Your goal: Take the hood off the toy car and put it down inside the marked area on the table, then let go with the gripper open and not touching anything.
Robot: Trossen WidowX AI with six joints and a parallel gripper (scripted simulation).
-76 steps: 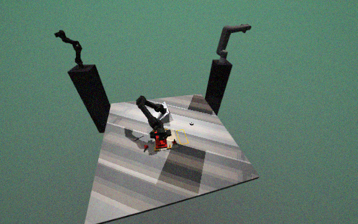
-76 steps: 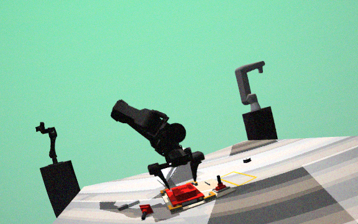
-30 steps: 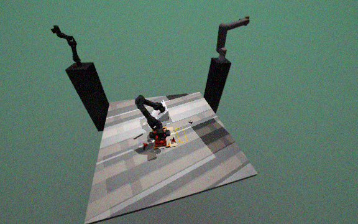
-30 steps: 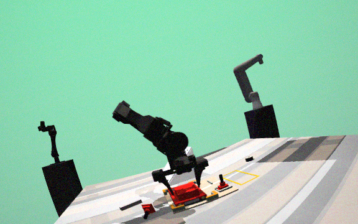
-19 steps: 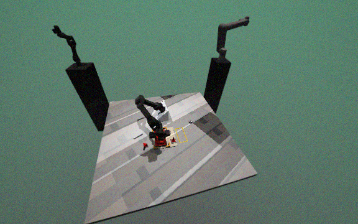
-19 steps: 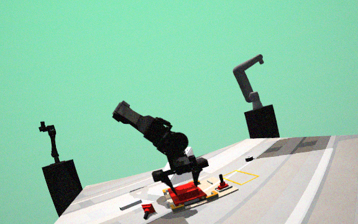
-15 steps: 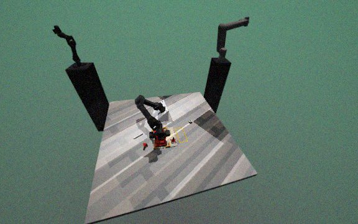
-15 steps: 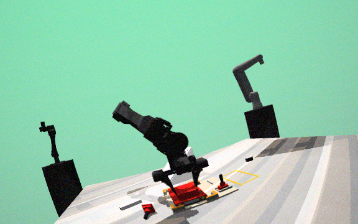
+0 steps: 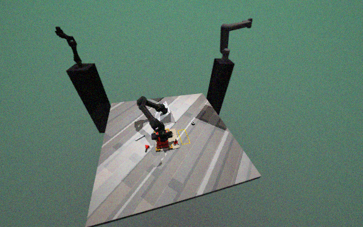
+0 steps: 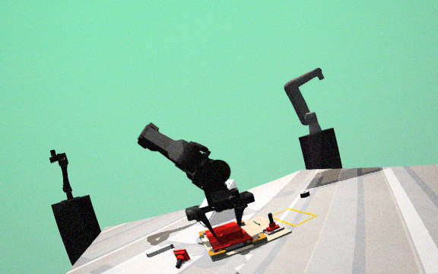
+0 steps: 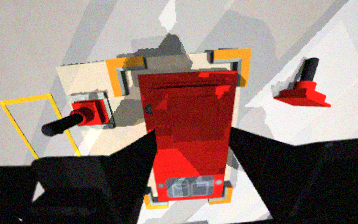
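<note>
with the fingers pinched onto the long sides of the red hood (image 11: 190,125), the gripper (image 11: 190,165) is clamped on it, one finger each side, hood squarely between them. grasp looks made; the rest of the task is not: hood sits flat on the toy car (image 10: 238,237), no sign of lift in the exterior view, where both fingertips bracket the red slab low down. left to do, as i read it: pull it up off the car, carry it over, set it down, release and back clear.

beyond one finger, on the car's tan base, a small red block with a black peg (image 11: 82,117). past that, the yellow marked area (image 11: 25,120), off to that same side of the fingers and near, nothing in it. out past the other finger, a loose red piece with a black peg (image 11: 305,90) lies on the table (image 10: 356,228), apart from the car.
</note>
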